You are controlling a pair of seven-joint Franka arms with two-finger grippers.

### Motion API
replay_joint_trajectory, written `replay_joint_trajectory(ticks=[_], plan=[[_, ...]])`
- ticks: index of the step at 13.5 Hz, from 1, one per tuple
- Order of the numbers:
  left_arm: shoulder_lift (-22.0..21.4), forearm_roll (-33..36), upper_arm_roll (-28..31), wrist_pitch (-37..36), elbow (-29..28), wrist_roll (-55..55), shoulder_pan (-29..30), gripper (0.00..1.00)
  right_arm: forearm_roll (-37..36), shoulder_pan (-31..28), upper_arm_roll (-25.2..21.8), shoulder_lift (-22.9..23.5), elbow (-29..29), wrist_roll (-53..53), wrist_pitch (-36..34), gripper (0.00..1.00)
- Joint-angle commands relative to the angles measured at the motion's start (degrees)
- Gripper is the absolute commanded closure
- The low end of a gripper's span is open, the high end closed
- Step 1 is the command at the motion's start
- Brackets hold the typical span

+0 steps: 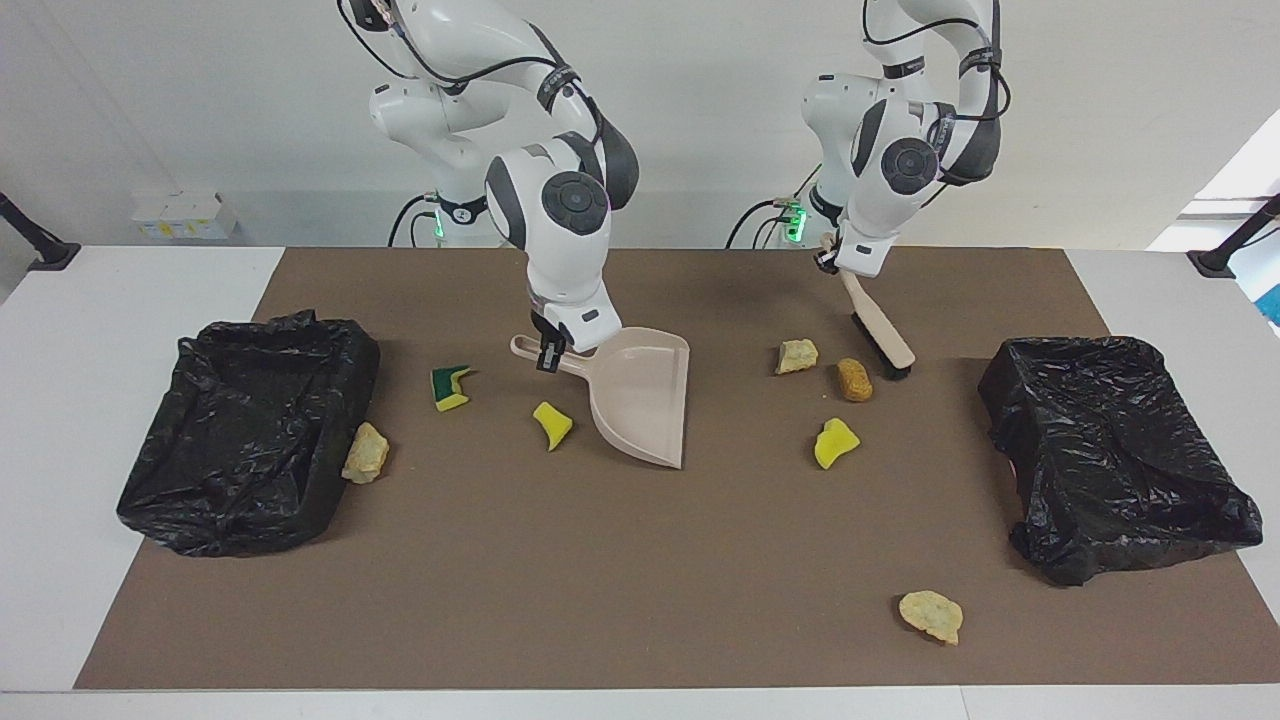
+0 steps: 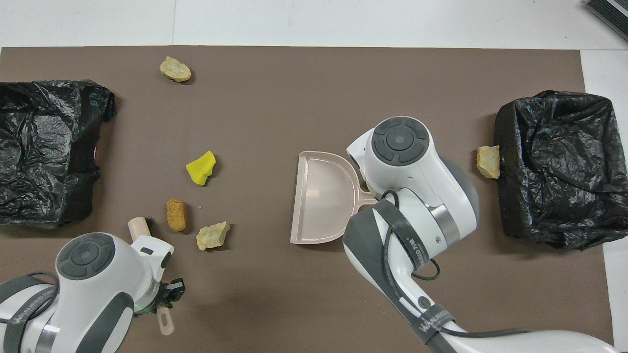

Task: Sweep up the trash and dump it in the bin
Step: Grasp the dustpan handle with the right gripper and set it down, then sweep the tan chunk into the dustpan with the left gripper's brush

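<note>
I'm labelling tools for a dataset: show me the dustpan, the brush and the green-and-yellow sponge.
dustpan [image 1: 645, 395], facing view, middle of its scoop.
brush [image 1: 884, 335], facing view, pale back above the bristles.
green-and-yellow sponge [image 1: 450, 387], facing view, centre of its top.

Both arms [image 1: 560, 215] are built from glossy white rounded shells with dark grey bands at the joints. Each wrist joint carries a round dark grey cap [image 1: 573, 199] with a recessed centre disc and segmented ring. Black cables [image 1: 470, 70] run externally along the links, secured by grey straps printed with white lettering [image 2: 421, 250]. A green indicator light [image 1: 797, 218] glows at each base.
</note>
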Motion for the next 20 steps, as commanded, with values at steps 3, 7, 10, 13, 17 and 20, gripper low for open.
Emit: replay_joint_trajectory(ticks=[3,7,10,13,17,20], plan=[[1.1,0.1,0.0,4.7,-1.5,-8.6,-5.6,1.00,-0.7,-0.4,0.3,-3.3,-4.7,-3.4,4.2,1.00],[4.5,-9.7,0.0,13.1,0.1,-10.3,-7.9,1.00,-1.4,-0.1,0.3,-2.2,-4.8,-3.6,7.4,1.00],[8.9,-11.4,-0.1,16.0,2.5,-9.4,-11.4,1.00,-2.9,1.1,0.3,-0.5,-4.8,-3.7,9.8,1.00],[14.2,-13.4,-0.3,16.6,8.1,-9.0,-13.4,1.00,-3.6,1.2,0.3,1.0,-4.6,-3.7,12.3,1.00],[17.0,-17.7,-0.4,21.2,11.1,-4.2,-16.8,1.00,-3.6,2.2,0.4,2.4,-4.3,-3.6,15.3,1.00],[17.0,-20.1,-0.5,23.5,11.3,2.2,-19.8,1.00,-3.6,2.3,0.4,3.0,-4.2,-3.5,16.2,1.00]])
